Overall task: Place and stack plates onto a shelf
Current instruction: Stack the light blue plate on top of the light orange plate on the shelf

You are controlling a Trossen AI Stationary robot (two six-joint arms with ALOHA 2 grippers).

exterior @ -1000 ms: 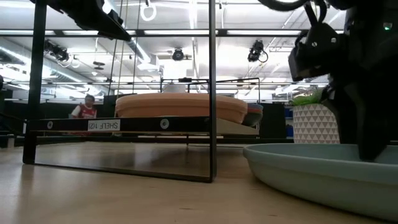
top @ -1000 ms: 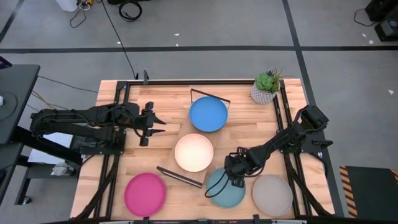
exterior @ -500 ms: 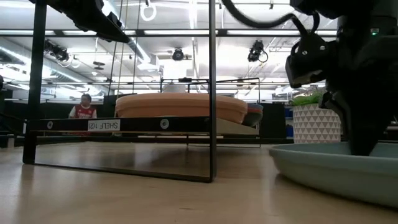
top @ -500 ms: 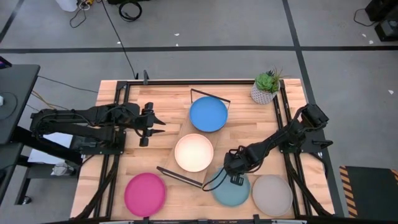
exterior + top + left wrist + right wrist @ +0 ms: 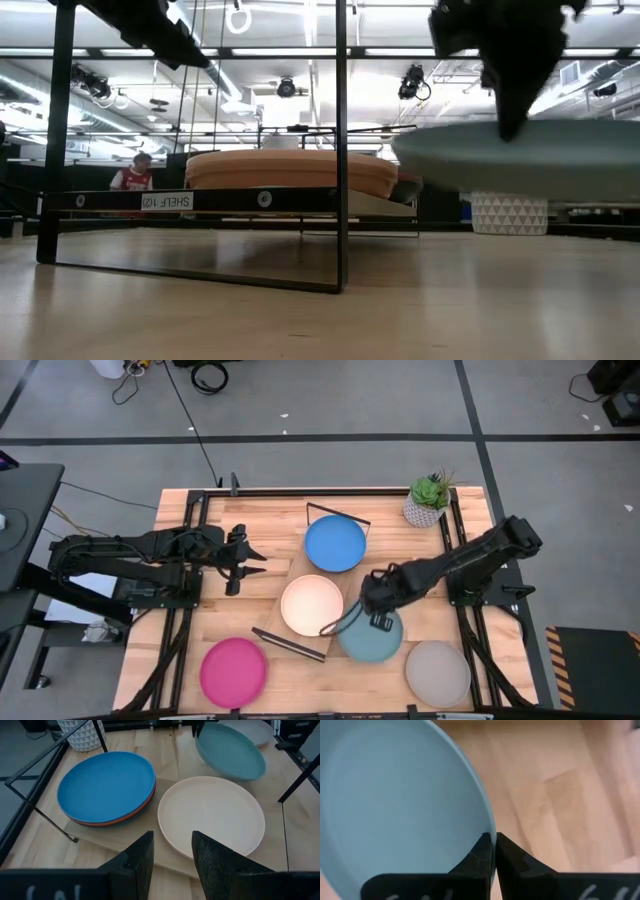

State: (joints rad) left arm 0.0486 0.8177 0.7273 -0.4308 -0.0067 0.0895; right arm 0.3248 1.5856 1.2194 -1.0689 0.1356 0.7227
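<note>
One light blue plate (image 5: 370, 634) hangs clear of the tabletop (image 5: 260, 530), nearly level, its rim pinched between the closed fingers of the right gripper (image 5: 372, 592), just beside the shelf (image 5: 296, 582). That board runs diagonally, carrying a cream plate (image 5: 312, 605) and, farther back, a blue plate (image 5: 335, 544). Its frame label reads "SHELF 1(2)", right way up. Beyond, the left gripper (image 5: 248, 558) hovers with fingers spread.

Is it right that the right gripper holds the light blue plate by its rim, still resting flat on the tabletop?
Not quite. The right gripper does grip the light blue plate by its rim, but the plate is lifted off the tabletop: the low view shows it hanging in the air with clear space beneath it.
</note>
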